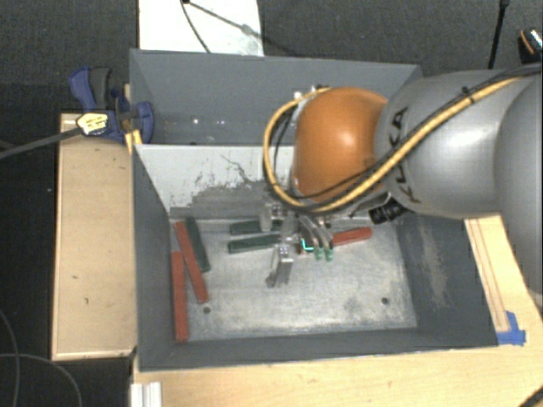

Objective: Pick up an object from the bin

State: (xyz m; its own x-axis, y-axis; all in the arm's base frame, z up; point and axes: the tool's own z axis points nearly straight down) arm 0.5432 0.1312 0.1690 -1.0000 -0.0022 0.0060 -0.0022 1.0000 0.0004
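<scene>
grey bin (399, 312); the arm (458, 151) (orange-capped) reaches to its middle. the gripper (281, 271) hangs low over bare floor, open or closed i cannot tell, just right of a dark green bar (253, 244). red bars (179, 299) lie far left.

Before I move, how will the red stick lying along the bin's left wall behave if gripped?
The red stick looks straight, so probably stiff. Thin, so likely light. Long, so gripped near an end it may tilt.
</scene>
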